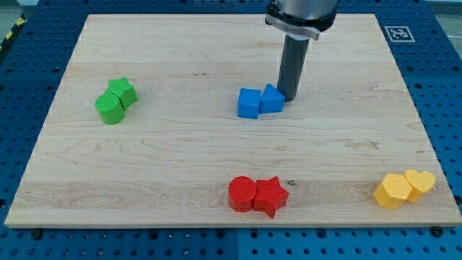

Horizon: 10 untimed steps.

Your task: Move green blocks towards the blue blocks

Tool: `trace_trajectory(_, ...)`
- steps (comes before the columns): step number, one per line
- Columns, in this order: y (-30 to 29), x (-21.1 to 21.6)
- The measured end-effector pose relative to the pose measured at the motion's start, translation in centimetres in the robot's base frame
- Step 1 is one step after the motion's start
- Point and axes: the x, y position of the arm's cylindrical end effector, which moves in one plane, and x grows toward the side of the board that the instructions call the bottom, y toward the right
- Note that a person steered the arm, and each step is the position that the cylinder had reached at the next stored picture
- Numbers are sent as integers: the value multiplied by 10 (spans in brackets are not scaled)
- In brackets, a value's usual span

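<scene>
Camera view: my tip point(290, 97) sits at the view's right of the two blue blocks, touching or just beside the blue triangular block point(272, 99); the other blue block point(248, 103) is pressed against that one on its left. No hand on this rig, just the rod, so nothing to spread or clamp. Green pair is well apart from them, at the view's left: green star point(123, 92) with the green round block point(110, 107) touching it, lower-left. Red pair (red round block point(242, 194), red star point(271, 195)) near the bottom edge of the surface point(180, 166), yellow pair (yellow hexagonal block point(393, 191), yellow heart point(420, 181)) bottom right; neither lies on the line between green and blue. Looks like the greens haven't been pushed yet, so the approach is still ahead. Next move as I read it: bring the tip round the blues, get to the far left side of the green pair, then push rightward. Risk: the greens split apart mid-push.
</scene>
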Motion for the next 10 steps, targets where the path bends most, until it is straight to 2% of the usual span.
trace_trajectory(1, -11, -39)
trace_trajectory(2, -55, -52)
trace_trajectory(4, -204, -52)
trace_trajectory(6, -290, -40)
trace_trajectory(7, -318, -9)
trace_trajectory(8, -323, 51)
trace_trajectory(9, -308, 94)
trace_trajectory(10, -275, 80)
